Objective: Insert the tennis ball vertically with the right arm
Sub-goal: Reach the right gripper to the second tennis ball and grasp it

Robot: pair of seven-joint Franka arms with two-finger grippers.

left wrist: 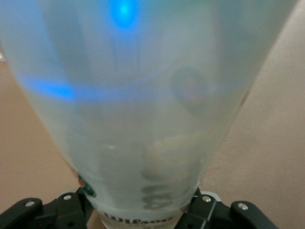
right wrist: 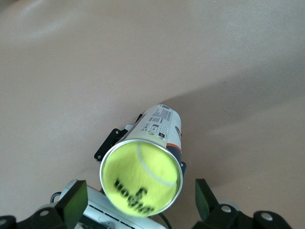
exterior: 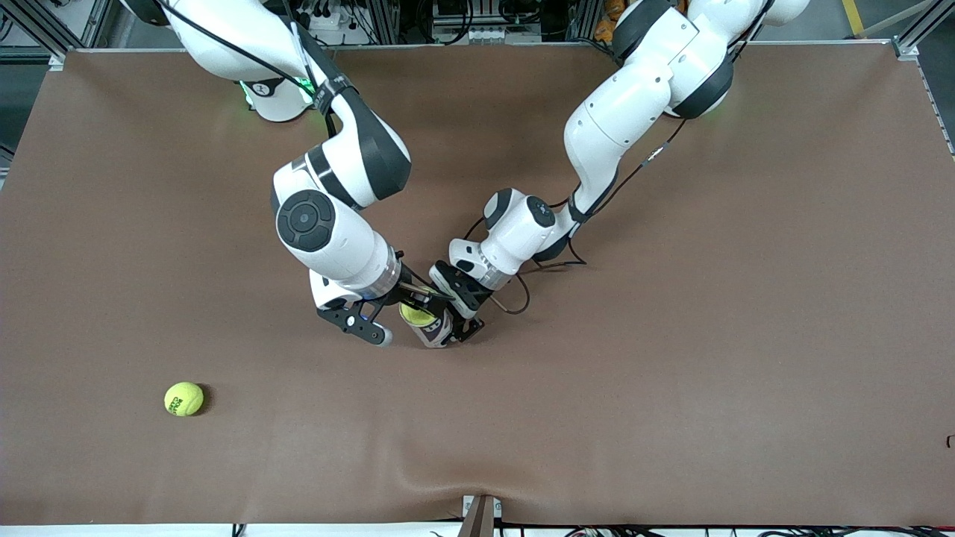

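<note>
A clear tennis-ball can stands upright near the table's middle, with my left gripper shut on its lower part. In the left wrist view the can's wall fills the picture, and the left gripper clamps its base. A yellow tennis ball sits in the can's open mouth and fills the rim. My right gripper hovers over the can, open, one finger on each side of the ball and apart from it. In the front view the right gripper hangs just above the ball.
A second tennis ball lies loose on the brown table cover, nearer the front camera and toward the right arm's end. The two wrists stand close together over the can.
</note>
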